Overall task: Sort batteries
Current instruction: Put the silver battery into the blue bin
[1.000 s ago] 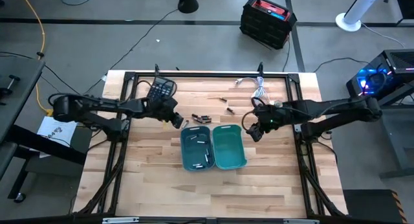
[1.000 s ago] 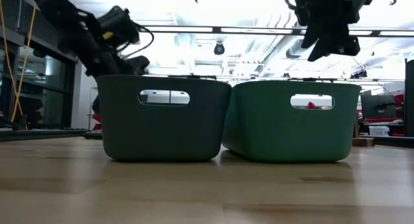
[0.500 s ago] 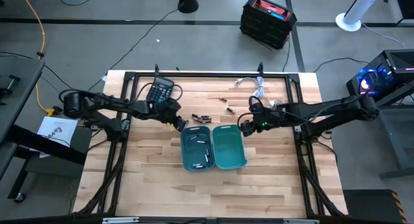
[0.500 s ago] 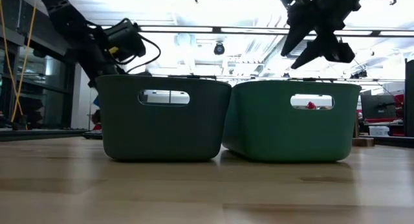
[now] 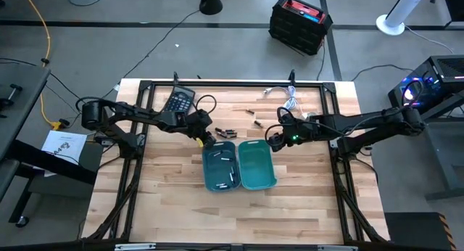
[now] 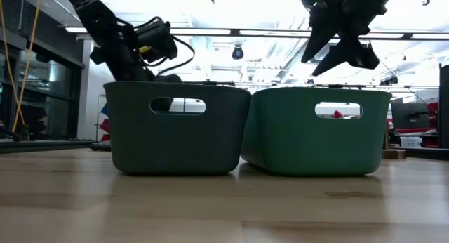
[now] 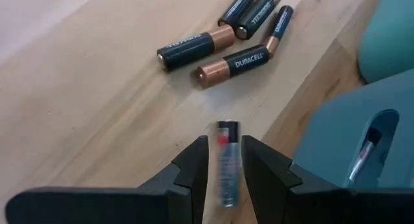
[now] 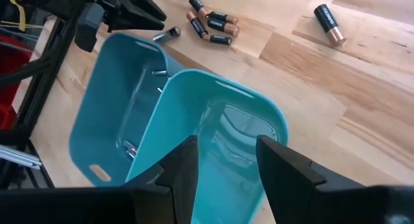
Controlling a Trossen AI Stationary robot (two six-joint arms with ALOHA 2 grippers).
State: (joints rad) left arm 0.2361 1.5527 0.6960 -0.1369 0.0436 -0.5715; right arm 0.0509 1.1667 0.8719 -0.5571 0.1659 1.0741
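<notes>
My left gripper [image 5: 208, 138] hovers at the blue bin's far left corner [image 5: 206, 144]. Its fingers [image 7: 197, 160] stand open on either side of a blurred silvery battery [image 7: 226, 162], with a sliver of table showing on each side. The battery also shows at the bin's rim in the right wrist view [image 8: 167, 34]. Several dark batteries [image 5: 225, 132] lie in a cluster on the table just beyond the bins. My right gripper [image 5: 274, 139] is open and empty above the green bin's far right corner [image 8: 272, 114]. Light batteries [image 5: 223, 158] lie in the blue bin.
The blue bin [image 5: 205, 167] and the green bin [image 5: 273, 167] stand side by side mid-table. A black calculator [image 5: 179, 101] lies at the far left and a white cable [image 5: 290, 97] at the far right. Loose dark batteries [image 5: 255, 122] lie beyond the bins.
My left gripper has gone a little toward the table's right edge, still near the blue bin's far left corner. My right gripper has gone a little toward the table's left edge, to the green bin's far right corner, and has tipped.
</notes>
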